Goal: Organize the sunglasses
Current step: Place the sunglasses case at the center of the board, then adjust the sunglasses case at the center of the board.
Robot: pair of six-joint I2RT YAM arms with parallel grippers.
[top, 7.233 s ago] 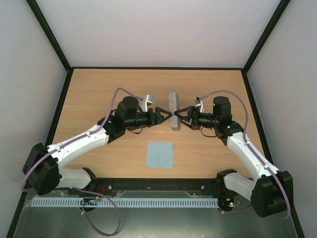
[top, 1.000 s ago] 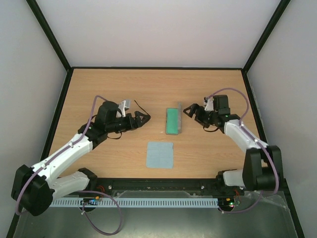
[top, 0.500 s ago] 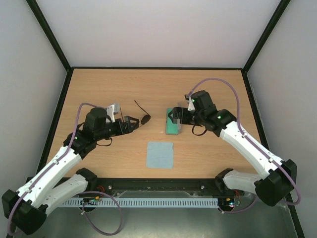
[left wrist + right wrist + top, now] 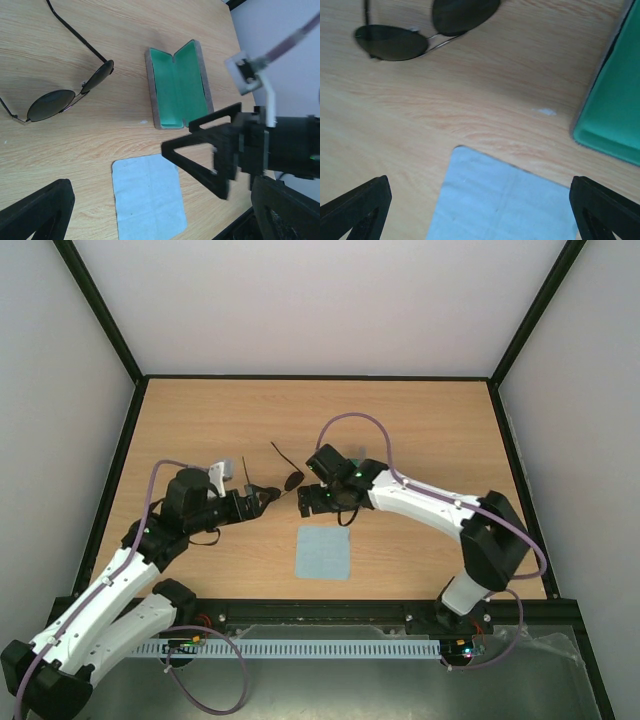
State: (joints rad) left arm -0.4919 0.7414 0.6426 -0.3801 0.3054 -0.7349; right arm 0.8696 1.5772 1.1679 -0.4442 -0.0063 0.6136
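The sunglasses [image 4: 65, 97], with two dark round lenses and a thin wire frame, lie unfolded on the wooden table [image 4: 200, 430]. They also show at the top of the right wrist view [image 4: 425, 27] and in the top view [image 4: 293, 480]. My left gripper [image 4: 260, 500] stands open just left of them, holding nothing [image 4: 160, 220]. My right gripper [image 4: 304, 502] is open too, hovering between the sunglasses and the cloth [image 4: 480, 215]. The grey case [image 4: 177, 85] lies open, green inside up, right of the sunglasses. In the top view my right arm hides most of it.
A light blue cloth [image 4: 323, 552] lies flat on the table in front of the case and sunglasses, also seen in both wrist views [image 4: 147, 197] [image 4: 505, 200]. Black frame rails border the table on all sides.
The case, earlier held shut between both grippers, now lies open. My right arm has swung left from the case toward the sunglasses. My left gripper has drawn back slightly.
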